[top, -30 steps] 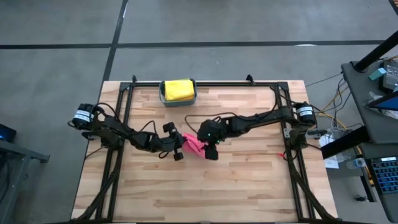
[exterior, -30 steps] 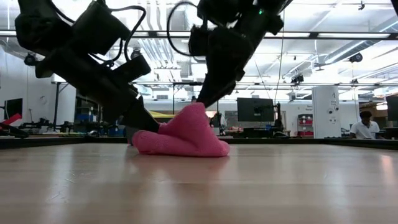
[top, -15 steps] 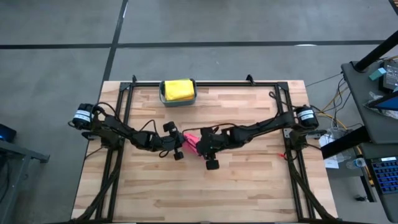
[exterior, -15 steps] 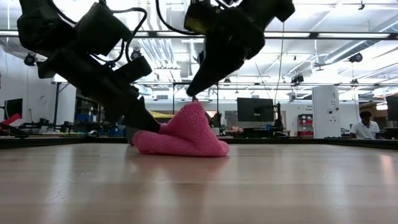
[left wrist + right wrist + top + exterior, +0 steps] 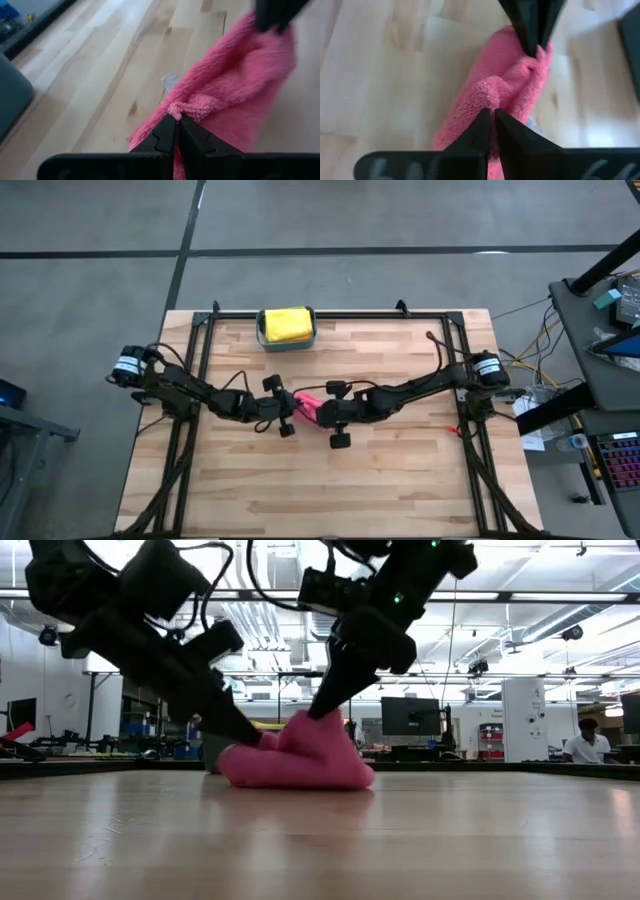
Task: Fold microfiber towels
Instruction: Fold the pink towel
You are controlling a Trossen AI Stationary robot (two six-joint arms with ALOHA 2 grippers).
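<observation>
Pinching one pink towel (image 5: pixel 309 408): two end effectors, left (image 5: pixel 297 406), right (image 5: pixel 320 414).

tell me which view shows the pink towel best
The left wrist view: the pink towel covers much of the picture's right half, pinched by the left gripper. The right wrist view shows it pinched by the right gripper, the low view a bunched heap, the high view a sliver between both arms.

- From above, the two grippers cover most of the pink towel (image 5: pixel 308 406).
- In the low view, the towel hides the left gripper's (image 5: pixel 262 740) tips.
- The bin (image 5: pixel 287 338) walls hide all but the top of the yellow towel (image 5: pixel 286 323).
- The far person (image 5: pixel 582 742) is too small to make out.
</observation>
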